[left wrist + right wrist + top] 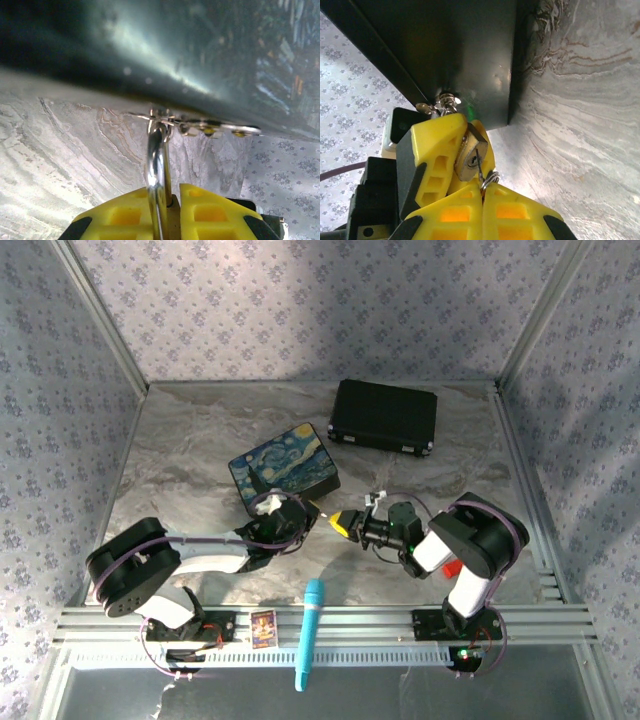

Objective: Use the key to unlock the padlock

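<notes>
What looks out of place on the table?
A blue pen-like stick lies across the metal rail at the near edge, between the two arm bases. Its near end pokes out past the rail. Nothing looks spilled or broken.

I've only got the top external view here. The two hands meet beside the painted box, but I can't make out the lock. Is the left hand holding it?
Observer: Yes, the left hand is shut on the padlock, with a yellow finger on each side of its body.
Operator: Is it hooked to the box?
Observer: Its silver shackle passes up through the metal hasp on the painted box.
Operator: And the key?
Observer: A thin key reaches from the right hand, whose fingertips are shut, to the keyhole.
</notes>
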Tool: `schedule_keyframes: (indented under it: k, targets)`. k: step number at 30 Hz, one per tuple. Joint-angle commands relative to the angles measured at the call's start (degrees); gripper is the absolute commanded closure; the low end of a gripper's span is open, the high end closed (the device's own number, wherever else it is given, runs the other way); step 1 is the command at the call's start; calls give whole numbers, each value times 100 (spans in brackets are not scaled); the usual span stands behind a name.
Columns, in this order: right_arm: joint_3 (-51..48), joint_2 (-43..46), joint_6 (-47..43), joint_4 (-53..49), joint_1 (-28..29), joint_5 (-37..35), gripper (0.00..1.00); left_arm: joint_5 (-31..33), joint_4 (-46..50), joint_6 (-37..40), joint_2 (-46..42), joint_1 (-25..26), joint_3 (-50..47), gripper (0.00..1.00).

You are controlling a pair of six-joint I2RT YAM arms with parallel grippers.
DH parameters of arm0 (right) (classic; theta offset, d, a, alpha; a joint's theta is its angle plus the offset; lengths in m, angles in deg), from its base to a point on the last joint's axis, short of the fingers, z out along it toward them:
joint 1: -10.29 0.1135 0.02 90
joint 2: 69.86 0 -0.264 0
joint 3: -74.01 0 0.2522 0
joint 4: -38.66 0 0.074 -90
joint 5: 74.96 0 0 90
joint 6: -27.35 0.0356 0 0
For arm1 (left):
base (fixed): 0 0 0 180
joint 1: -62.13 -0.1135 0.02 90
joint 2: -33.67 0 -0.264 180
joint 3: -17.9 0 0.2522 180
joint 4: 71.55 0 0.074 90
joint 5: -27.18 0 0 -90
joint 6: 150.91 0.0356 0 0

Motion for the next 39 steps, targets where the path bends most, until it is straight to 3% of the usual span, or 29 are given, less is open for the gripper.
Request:
schedule_keyframes:
  k: [1, 6, 13, 16, 20, 33, 39]
  targets:
    - [357, -11, -70, 161, 73, 183, 100, -219, -508, -64, -108, 94, 127, 90]
    - [402, -101, -61, 161, 249, 202, 100, -160, -500, -77, -156, 95, 93, 90]
    - [158, -82, -77, 157, 63, 195, 100, -137, -289, 49, -222, 18, 127, 88]
    - [0, -17, -109, 113, -320, 428, 100, -1, 1078, 486, -377, -4, 490, 83]
    - [-125, 99, -308, -166, -578, 688, 100, -36, 2456, 1428, -253, -58, 1027, 85]
    - [268, 568, -1068, -1441, -501, 908, 100, -346, 1718, 1298, 149, -101, 480, 82]
    - [366, -663, -113, 159, -226, 846, 100, -266, 416, 614, 232, -116, -129, 84]
